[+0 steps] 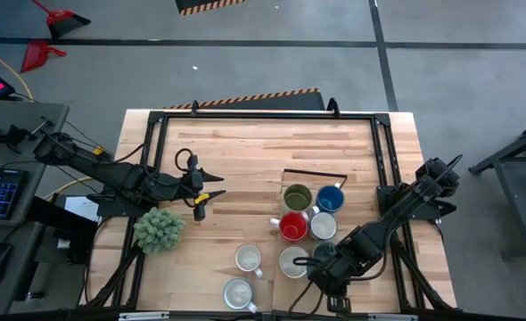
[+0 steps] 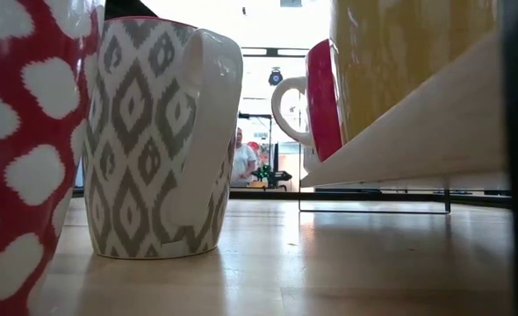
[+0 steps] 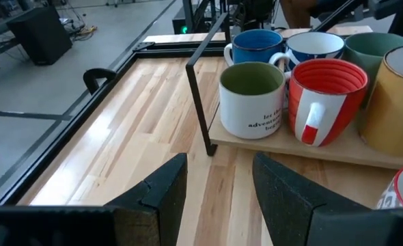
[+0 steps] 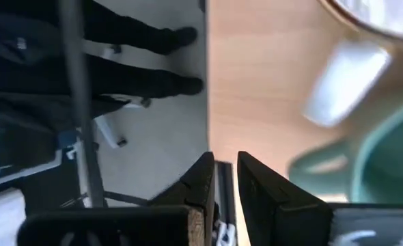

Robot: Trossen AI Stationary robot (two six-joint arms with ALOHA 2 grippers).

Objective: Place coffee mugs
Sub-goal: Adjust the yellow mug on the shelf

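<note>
The left gripper (image 3: 215, 198) stands with its jaws spread and nothing between them, hanging over bare wood on the left half of the table (image 1: 245, 152), aimed toward the cluster of mugs; from the wrist view it looks lined up to approach rather than to grasp, since the nearest mug is well apart from its fingers. The right gripper (image 4: 223, 179) shows its jaws nearly pressed together with only a thin gap and nothing visibly pinched; it is held well above the table's front edge, just beside a teal green mug (image 4: 386, 164) and a white handle. Outward from there, a thin wooden board (image 3: 311, 147) within a black wire frame (image 3: 198, 89) carries the grouped mugs: the olive green mug (image 1: 297, 197), the blue mug (image 1: 331, 198), the red mug (image 1: 291, 226) and a white mug (image 1: 323, 226), packed close together, probably so the set fits the board. Two more pale mugs (image 1: 249, 259) stand loose on the table toward the front, near the artificial plant (image 1: 159, 229), and seemingly await placing. In the low view a patterned mug (image 2: 158, 140) stands upright close to the camera.
</note>
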